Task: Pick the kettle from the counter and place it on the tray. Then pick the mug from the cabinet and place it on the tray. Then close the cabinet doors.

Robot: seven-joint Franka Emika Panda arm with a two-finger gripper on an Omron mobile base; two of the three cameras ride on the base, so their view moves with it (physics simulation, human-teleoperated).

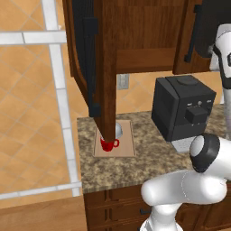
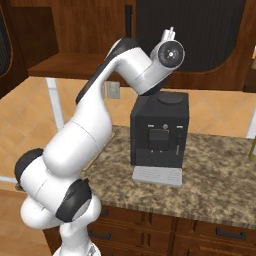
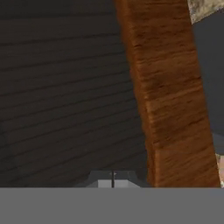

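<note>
from where i'm sitting the mug (image 1: pixel 108 144) is on the tray (image 1: pixel 127 146), red with its handle pointing right, and the kettle (image 1: pixel 118 131) is just behind it on the same board, mostly hidden by the edge of the left cabinet door (image 1: pixel 107 67), which is swung out toward the cameras. the tray sits at the left end of the granite counter (image 1: pixel 149 162), well left of the big black coffee machine (image 1: pixel 182 106). in the left base view that open door cuts right down in front of the tray, so i only catch a sliver of silver dome. the right door (image 2: pixel 195 35) with its dark glass panel looks much flatter against the cabinet (image 2: pixel 85 30) in the right base view, behind the arm's raised wrist. in the hand view the gripper (image 3: pixel 113 180) has its two tips pressed together with nothing between them, parked up close to dark glass beside a wooden door frame strip, though i can't tell if it's touching. a bit of granite peeks in at the top right corner there.
</note>
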